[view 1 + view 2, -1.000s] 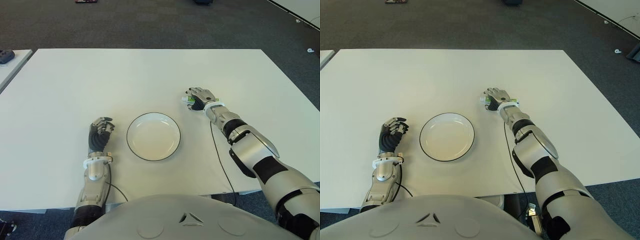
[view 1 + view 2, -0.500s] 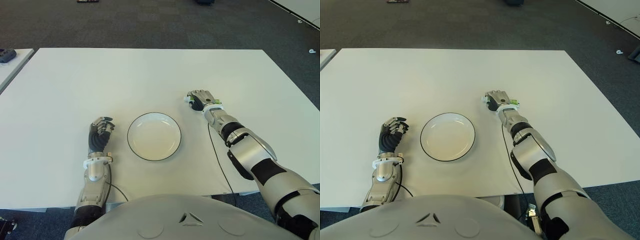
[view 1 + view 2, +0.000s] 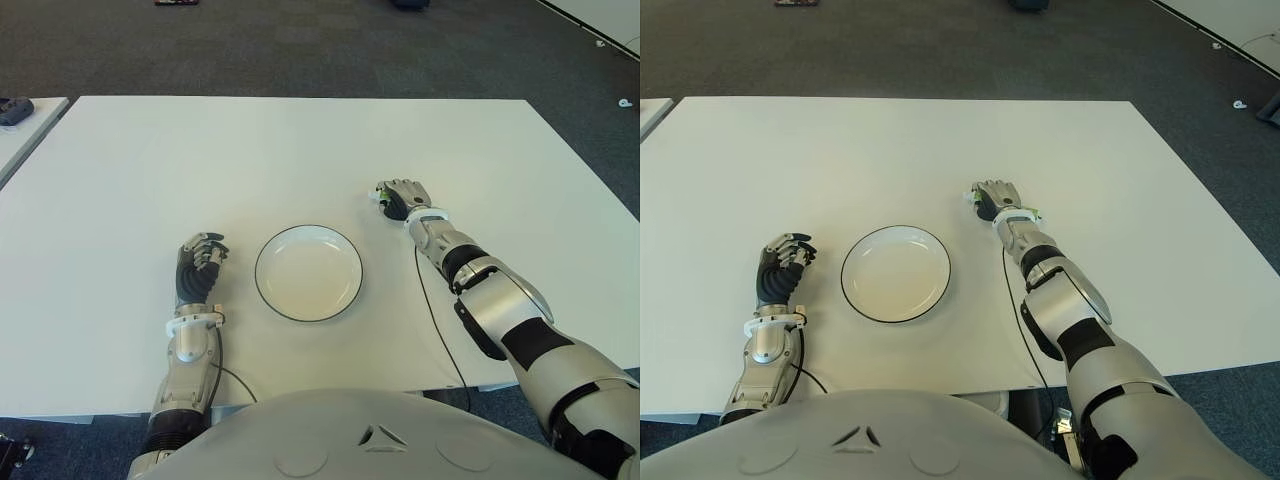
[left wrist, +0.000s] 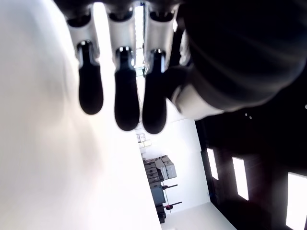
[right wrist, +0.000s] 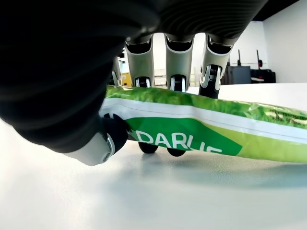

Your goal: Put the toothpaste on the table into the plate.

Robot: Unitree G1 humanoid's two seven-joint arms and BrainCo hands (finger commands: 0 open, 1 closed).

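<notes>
The toothpaste (image 5: 192,129) is a green and white tube lying across my right hand's palm side, close over the white table (image 3: 300,150). My right hand (image 3: 403,195) sits to the right of the plate and a little farther back. Its fingers (image 5: 178,72) curl down behind the tube and its thumb presses the near side. Only a small end of the tube (image 3: 1034,212) shows past the hand in the eye views. The white plate (image 3: 308,272) with a dark rim stands empty in front of me. My left hand (image 3: 200,262) shows left of the plate with curled fingers, holding nothing.
A black cable (image 3: 432,300) runs along my right forearm over the table. A second table (image 3: 20,125) with a dark object (image 3: 14,108) stands at the far left. Dark carpet (image 3: 350,50) lies beyond the table's far edge.
My right hand has shifted slightly nearer to me and closed down over the tube, so less of the tube shows. The left hand and the plate have not moved.
</notes>
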